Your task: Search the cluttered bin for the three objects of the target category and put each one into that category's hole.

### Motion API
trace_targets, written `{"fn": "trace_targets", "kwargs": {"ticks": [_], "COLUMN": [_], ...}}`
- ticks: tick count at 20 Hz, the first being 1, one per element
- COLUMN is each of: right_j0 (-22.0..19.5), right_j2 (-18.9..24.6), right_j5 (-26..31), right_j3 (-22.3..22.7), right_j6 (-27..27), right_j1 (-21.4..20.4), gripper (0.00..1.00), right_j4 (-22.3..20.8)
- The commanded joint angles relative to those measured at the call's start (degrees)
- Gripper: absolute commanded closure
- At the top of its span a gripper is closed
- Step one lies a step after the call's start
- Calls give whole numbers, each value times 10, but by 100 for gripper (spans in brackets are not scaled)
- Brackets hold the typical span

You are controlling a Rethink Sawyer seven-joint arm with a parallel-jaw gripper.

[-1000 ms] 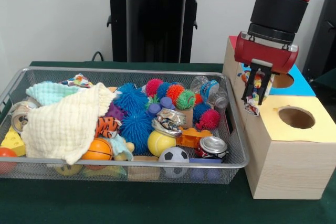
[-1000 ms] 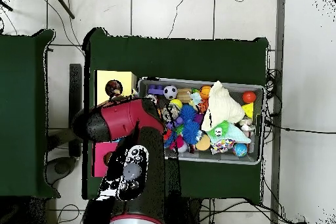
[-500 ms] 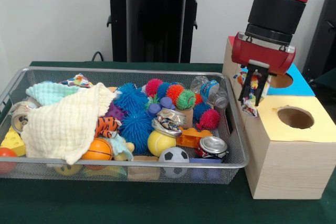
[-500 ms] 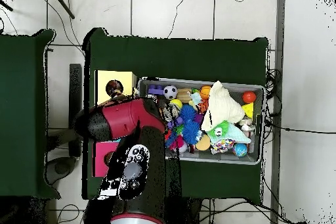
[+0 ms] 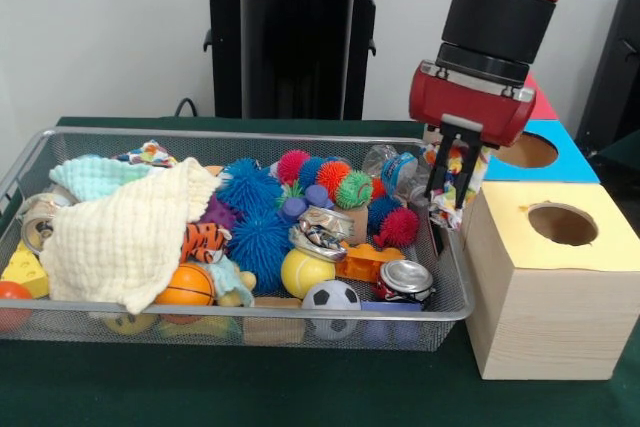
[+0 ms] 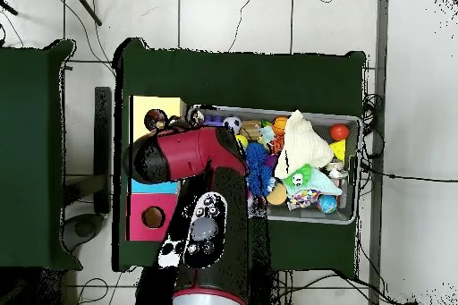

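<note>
Judging by the task, the step in hand was carrying a find to its hole. The colourful crumpled item [image 5: 458, 169] hung pinched in the closed gripper [image 5: 449, 197], just over the wire bin's [image 5: 250, 309] 3 o'clock rim and beside the wooden box [image 5: 540, 297]; its kind could not be told. To do this well, the arm would have to keep the item clamped, stay high enough to clear the box wall, centre over the matching hole, and only then let go, since a release here would probably drop it into the gap or back among the clutter.

From the gripper, the yellow-topped hole [image 5: 563, 224] lay at 4 o'clock and the blue-topped hole [image 5: 527, 151] at 2 o'clock; what lay inside them was not visible.

The bin was crowded: a cream cloth [image 5: 125, 232] at 9 o'clock, blue spiky balls [image 5: 250, 192] centrally, a crushed can [image 5: 320, 227], a silver can [image 5: 404, 278] and a soccer ball [image 5: 331, 297] toward 5 o'clock.
</note>
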Motion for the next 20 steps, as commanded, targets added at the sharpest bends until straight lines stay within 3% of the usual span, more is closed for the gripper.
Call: {"fn": "trace_targets", "kwargs": {"ticks": [1, 10, 20], "right_j0": [-20, -5, 39], "right_j2": [35, 43, 22], "right_j5": [57, 96, 88], "right_j3": [-9, -8, -22], "right_j6": [-34, -7, 57], "right_j1": [4, -5, 14], "gripper": [100, 100, 100], "right_j4": [-20, 7, 20]}}
